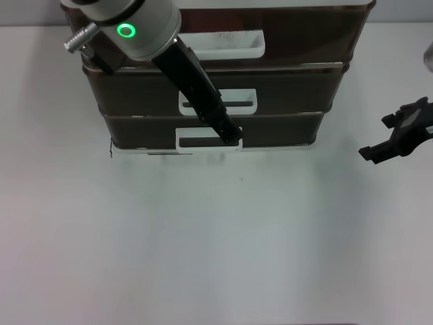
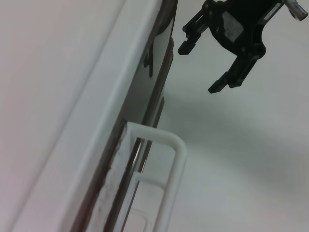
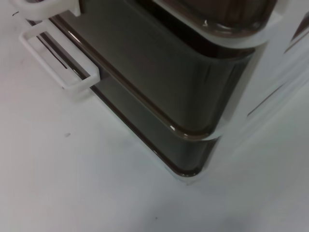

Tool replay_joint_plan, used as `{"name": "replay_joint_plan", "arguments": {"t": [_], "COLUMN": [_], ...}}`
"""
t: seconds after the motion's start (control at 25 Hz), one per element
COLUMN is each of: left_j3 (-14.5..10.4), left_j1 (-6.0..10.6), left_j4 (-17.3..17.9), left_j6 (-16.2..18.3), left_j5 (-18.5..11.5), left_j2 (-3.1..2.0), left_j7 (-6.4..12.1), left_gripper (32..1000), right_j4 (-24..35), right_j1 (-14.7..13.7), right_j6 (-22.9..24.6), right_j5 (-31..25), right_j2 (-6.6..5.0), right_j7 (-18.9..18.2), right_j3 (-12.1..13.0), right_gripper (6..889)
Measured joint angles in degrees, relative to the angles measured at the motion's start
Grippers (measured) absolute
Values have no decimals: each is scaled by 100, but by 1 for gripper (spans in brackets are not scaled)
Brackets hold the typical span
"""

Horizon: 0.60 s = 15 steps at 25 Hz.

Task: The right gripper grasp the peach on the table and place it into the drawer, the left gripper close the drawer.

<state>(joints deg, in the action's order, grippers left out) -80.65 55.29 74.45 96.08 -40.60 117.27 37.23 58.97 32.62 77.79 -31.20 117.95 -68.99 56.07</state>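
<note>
At your left black ribbed claw: top smoky-brown translucent drawer's white loop handle.
Its fingers, can't tell; your small right black claw gapes empty, well aside.

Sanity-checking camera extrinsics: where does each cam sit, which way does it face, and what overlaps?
Head: above, looking forward and down at the table and drawer cabinet; left arm reaches to the top drawer's handle, right tool off to the right.
Left wrist: right beside the cabinet front, looking along it; white handle close, no own fingers visible.
Right wrist: looks down at the cabinet's corner; no own body.
Shared: the right tool also shows in the left wrist view, jaws open.
</note>
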Motion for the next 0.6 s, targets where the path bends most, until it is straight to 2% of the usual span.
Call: {"name": "replay_joint_plan", "arguments": {"t": [0.24, 0.44, 0.6], "left_j3": [-38, -52, -76], "left_j1": [-6, -3, -19], "left_j4": [31, 53, 121], "left_j6": [92, 338, 601], "left_j5": [-27, -84, -253], "left_j2": [21, 37, 47], "left_j7": [4, -19, -47], "left_gripper": [884, 884, 884], "right_j4": [-5, -9, -9], "right_j1": [-8, -19, -20], "right_j6": [-43, -74, -74], "right_j5": [0, 0, 0], "right_j2": [0, 0, 0], "right_j7": [0, 0, 0], "right_j3": [0, 0, 0], "right_gripper": [866, 866, 866]}}
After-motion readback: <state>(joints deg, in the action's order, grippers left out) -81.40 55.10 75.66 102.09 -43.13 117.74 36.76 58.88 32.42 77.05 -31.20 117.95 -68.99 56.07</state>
